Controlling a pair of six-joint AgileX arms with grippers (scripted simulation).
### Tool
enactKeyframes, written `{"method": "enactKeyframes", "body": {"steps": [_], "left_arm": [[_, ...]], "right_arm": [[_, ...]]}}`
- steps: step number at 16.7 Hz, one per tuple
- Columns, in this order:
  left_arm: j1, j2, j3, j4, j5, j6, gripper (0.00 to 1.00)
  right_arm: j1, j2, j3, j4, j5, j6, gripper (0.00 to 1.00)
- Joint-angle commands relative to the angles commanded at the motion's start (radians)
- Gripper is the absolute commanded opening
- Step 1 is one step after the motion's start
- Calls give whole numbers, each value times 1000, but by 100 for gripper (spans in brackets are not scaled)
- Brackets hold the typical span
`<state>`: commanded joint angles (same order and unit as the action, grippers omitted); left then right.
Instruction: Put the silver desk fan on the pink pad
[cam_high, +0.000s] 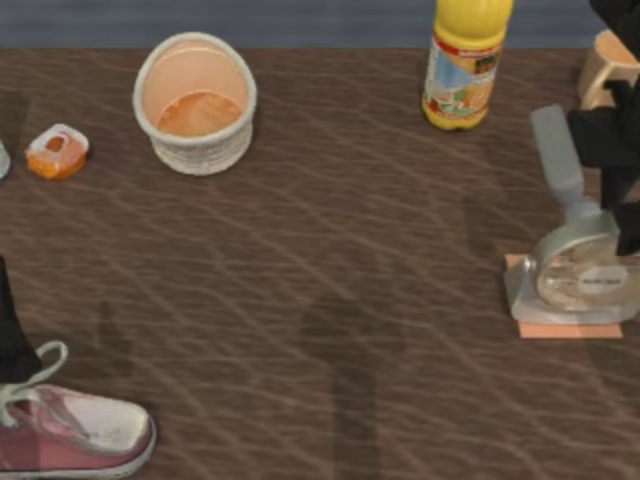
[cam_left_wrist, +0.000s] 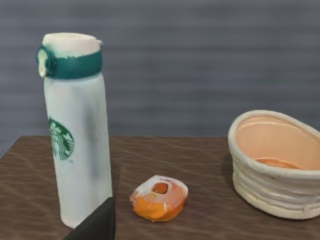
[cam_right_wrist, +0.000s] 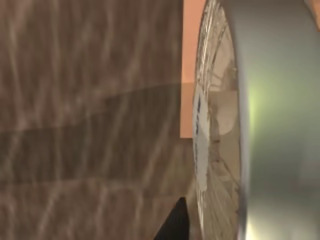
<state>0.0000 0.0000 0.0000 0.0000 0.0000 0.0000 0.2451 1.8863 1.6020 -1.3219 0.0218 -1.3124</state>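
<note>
The silver desk fan (cam_high: 578, 268) stands upright on the pink pad (cam_high: 570, 330) near the table's right edge, its flat base covering most of the mat. My right gripper (cam_high: 624, 215) reaches in from the right edge and is shut on the fan's ring housing. In the right wrist view the fan (cam_right_wrist: 270, 125) fills the frame, its grille beside one dark fingertip (cam_right_wrist: 175, 222), and a strip of the pad (cam_right_wrist: 192, 50) shows behind it; the other finger is hidden. My left gripper (cam_left_wrist: 160, 236) is parked open at the left side, only one finger (cam_left_wrist: 97, 225) showing.
An orange juice bottle (cam_high: 462, 60) and a beige wooden object (cam_high: 605, 65) stand behind the fan. A woven basket (cam_high: 195, 100), a small orange packet (cam_high: 57, 150) and a white Starbucks bottle (cam_left_wrist: 75, 130) stand at the back left. A pink-and-white sneaker (cam_high: 70, 430) lies front left.
</note>
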Motion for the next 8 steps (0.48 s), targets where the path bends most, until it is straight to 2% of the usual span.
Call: {"method": "enactKeyframes", "body": {"steps": [2,8], "left_arm": [[0,0,0,0,0,0,100],[0,0,0,0,0,0,100]], "right_arm": [[0,0,0,0,0,0,98],[0,0,0,0,0,0,100]]}}
